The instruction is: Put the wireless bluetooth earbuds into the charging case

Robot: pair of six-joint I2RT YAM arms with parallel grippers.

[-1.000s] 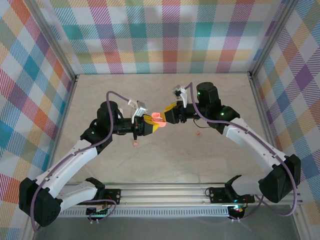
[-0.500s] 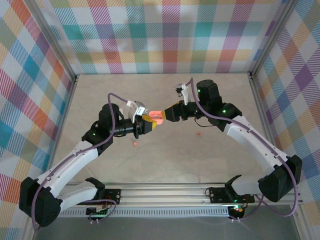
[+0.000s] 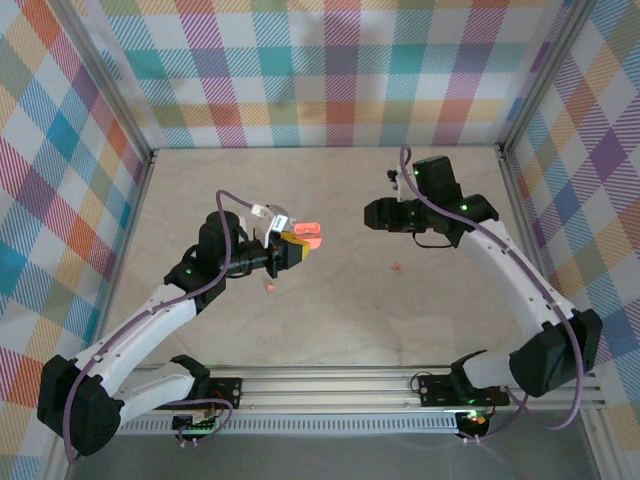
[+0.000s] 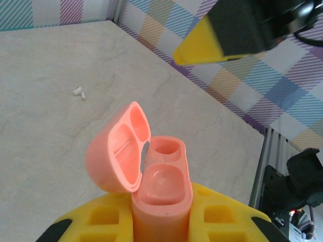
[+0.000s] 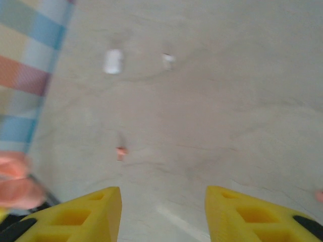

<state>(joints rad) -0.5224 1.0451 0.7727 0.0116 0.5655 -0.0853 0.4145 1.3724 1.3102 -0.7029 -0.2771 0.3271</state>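
Salmon-pink charging case (image 4: 162, 186): gripped by its lower body in the left gripper (image 3: 292, 247), which holds it upright and lifted off the table (image 3: 330, 340).
Lid (image 4: 120, 151): swung open to one side of the case, so both wells face up and stay clear of the yellow fingers (image 4: 222, 217) — the case is being presented as a target.
Wells: both look empty, with no bud seated.
Left gripper's hold: closed tight on the case. This hand seems to act as a steady fixture rather than a picker.
Right gripper (image 5: 162, 195): jaws parted with nothing between them. It stands apart from the case on its right and looks down at the tabletop.
Nearer pink earbud (image 3: 270, 288): loose on the table, just below the case on the side of the arm bases.
Farther pink earbud (image 3: 398, 266): on the table well to the right of the case, nearer the free hand.
White earbud (image 4: 78, 92): on the table beyond the lid side of the case, well apart from it.
Likely step: the free hand picks up a pink bud — colour suggests these two belong to this case.
Risk: the buds are tiny beside the finger pads, so one could slip or twist before it reaches a well.
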